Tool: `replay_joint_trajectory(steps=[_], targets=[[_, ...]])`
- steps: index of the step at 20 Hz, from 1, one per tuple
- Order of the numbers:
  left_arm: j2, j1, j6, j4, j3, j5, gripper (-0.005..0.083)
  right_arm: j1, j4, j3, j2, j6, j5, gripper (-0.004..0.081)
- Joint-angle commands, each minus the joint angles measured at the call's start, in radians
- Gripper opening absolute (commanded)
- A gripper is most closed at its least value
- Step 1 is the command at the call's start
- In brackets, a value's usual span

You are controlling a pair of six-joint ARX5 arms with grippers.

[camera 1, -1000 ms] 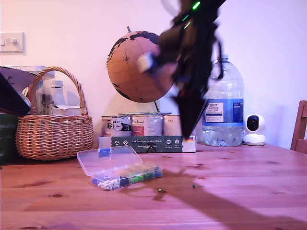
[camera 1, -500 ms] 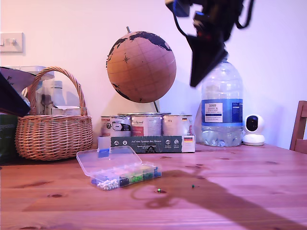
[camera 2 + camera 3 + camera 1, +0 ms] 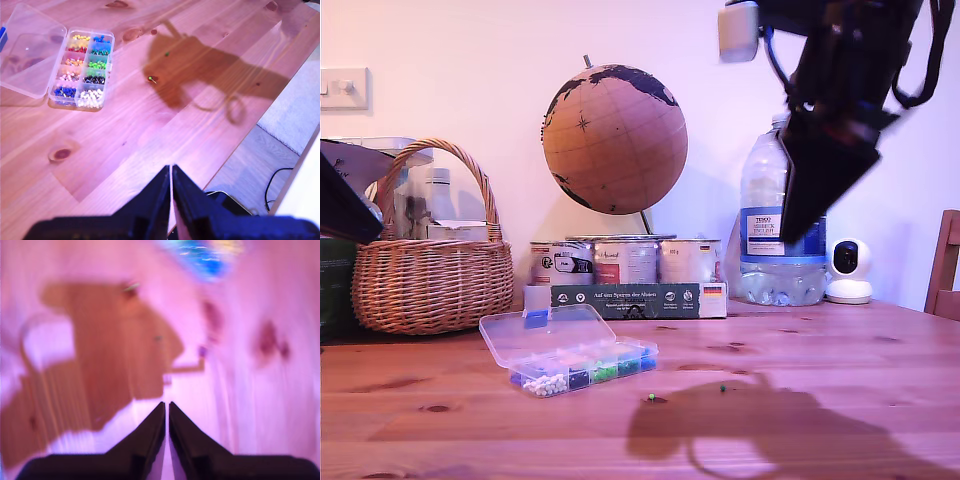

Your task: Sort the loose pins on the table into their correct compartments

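Two green pins [image 3: 651, 398] lie loose on the table [image 3: 840, 350], near each other and a little apart from the clear organiser box [image 3: 585, 365], on the exterior view's right of it. A blue pin I cannot make out in any view. The box sits with its lid folded open and its compartments [image 3: 82, 67] showing white, blue, green and other colours. No pin is in hand, so I judge the sorting to be at the very start of a pick: the reach for a pin is not yet made. My first gripper [image 3: 171, 172] has its jaws together with only a hairline slit between them and nothing held, and it looks down from high above the wood with the box and both green pins well ahead of it. My second gripper [image 3: 166, 407] is likewise pressed together and empty. Its view is blurred, though a green speck shows ahead on the wood inside a dark shadow. In the exterior view an arm [image 3: 840, 130] hangs high at the upper right, far above the pins, and I cannot tell which of mine it is. The next move calls for parting the jaws, coming down straight over one ball head, closing gently on so small a thing, then carrying it to a green cell.
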Motion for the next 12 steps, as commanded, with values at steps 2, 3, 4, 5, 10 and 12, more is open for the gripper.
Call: replay_joint_trajectory(steps=[2, 3, 4, 5, 10, 12], targets=[[-0.002, -0.002, -0.001, 0.007, -0.011, 0.002, -0.0023, 0.016, 0.003, -0.024, 0.031, -0.095, 0.007, 0.0070], [-0.002, -0.002, -0.001, 0.007, -0.011, 0.002, -0.0023, 0.017, -0.002, -0.024, 0.031, -0.119, 0.003, 0.0070], [-0.002, -0.002, -0.001, 0.008, -0.011, 0.002, -0.0023, 0.017, -0.014, -0.024, 0.033, -0.120, -0.012, 0.0071], [-0.002, -0.002, -0.001, 0.008, -0.011, 0.002, -0.0023, 0.017, -0.033, -0.024, 0.042, -0.122, -0.023, 0.0074], [-0.002, -0.002, -0.008, 0.006, -0.011, 0.002, -0.0023, 0.029, -0.040, -0.023, 0.114, -0.169, -0.030, 0.0141], [-0.002, -0.002, -0.008, 0.007, -0.011, 0.002, -0.0023, 0.039, -0.032, -0.023, 0.138, -0.170, -0.030, 0.0142]])
